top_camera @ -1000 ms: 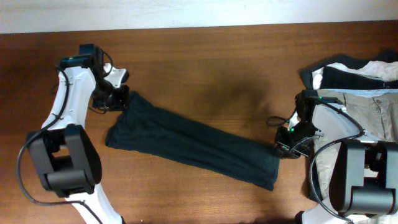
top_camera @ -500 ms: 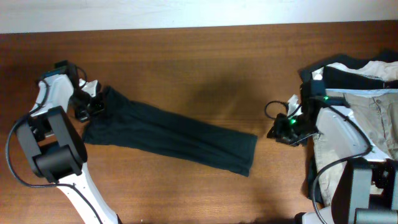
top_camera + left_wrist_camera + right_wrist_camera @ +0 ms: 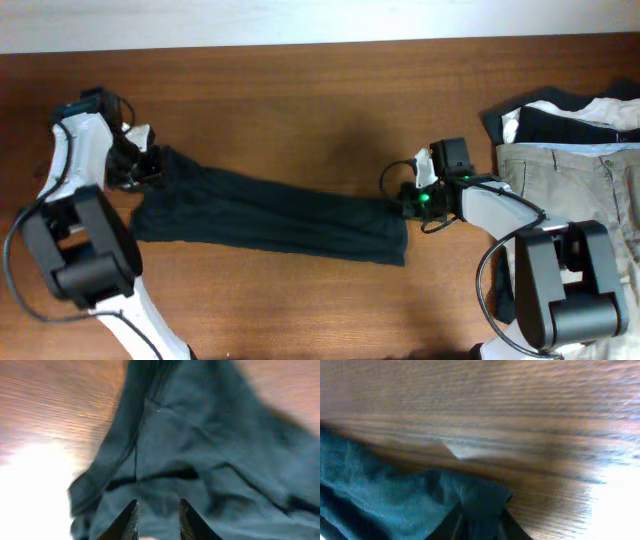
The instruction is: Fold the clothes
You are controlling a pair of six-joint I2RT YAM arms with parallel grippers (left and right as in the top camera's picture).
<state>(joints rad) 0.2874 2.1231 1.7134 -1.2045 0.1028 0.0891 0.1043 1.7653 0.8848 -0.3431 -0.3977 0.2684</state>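
T-shirt (image 3: 270,215) lies in a long strip on table (image 3: 330,100). Left gripper (image 3: 142,172) partly open, releasing its left end. Right gripper (image 3: 403,204) straddles right corner; can't tell if clamped.

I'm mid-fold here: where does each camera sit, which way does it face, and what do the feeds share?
Overhead: above the table, looking straight down; both arms, the T-shirt and khaki trousers show.
Left wrist: on the left end effector, looking down past its fingers onto bunched dark cloth.
Right wrist: on the right end effector, facing low across the wood at the shirt's corner; its fingertips barely show.
Shared: all three see the T-shirt and tabletop.
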